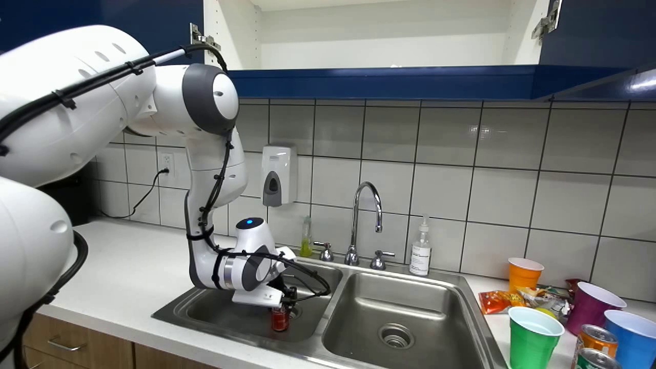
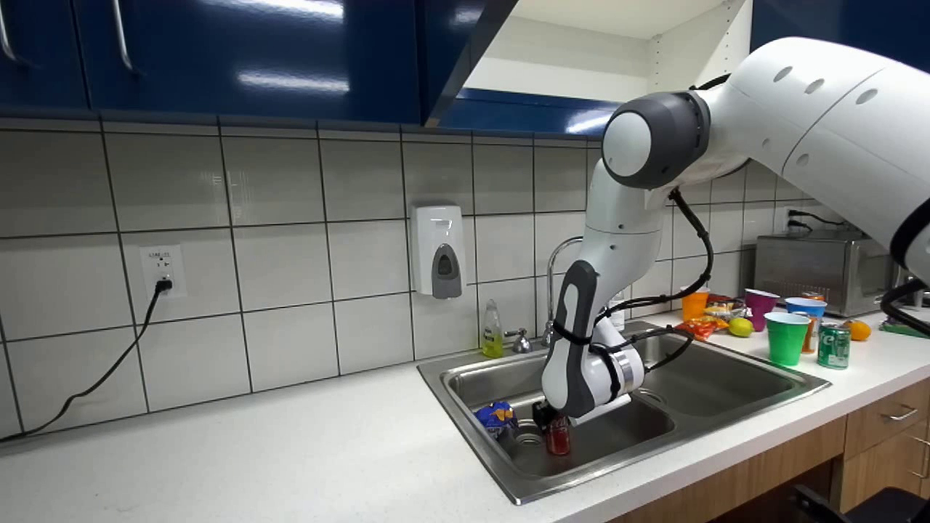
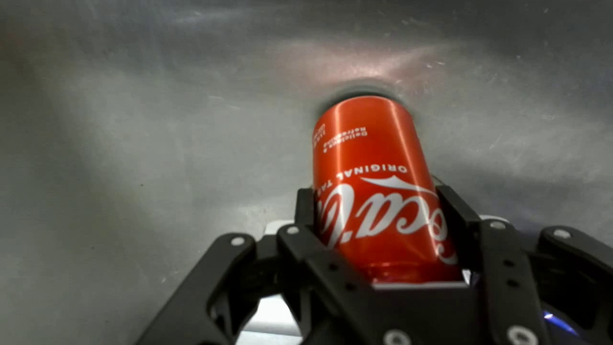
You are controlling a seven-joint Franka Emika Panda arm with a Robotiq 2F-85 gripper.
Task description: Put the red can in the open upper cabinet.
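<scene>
The red can (image 3: 366, 148) is upright in the left basin of the sink as seen in an exterior view (image 1: 280, 321), with its base at or just above the metal floor; the frames do not settle which. My gripper (image 3: 376, 199) has its black fingers pressed to both sides of the can near its top end, so it is shut on it. In an exterior view the gripper (image 2: 550, 415) partly hides the can's upper part. High above the sink, the open upper cabinet (image 1: 384, 43) shows a bare white interior between dark blue doors.
A blue snack bag (image 2: 495, 415) lies in the same basin. Behind the sink stand the faucet (image 1: 355, 220), a green soap bottle (image 1: 306, 238) and a sanitizer bottle (image 1: 421, 251). A blue ledge (image 1: 379, 83) runs along the cabinet's bottom. Cups, including a green cup (image 1: 534, 335), crowd the right counter.
</scene>
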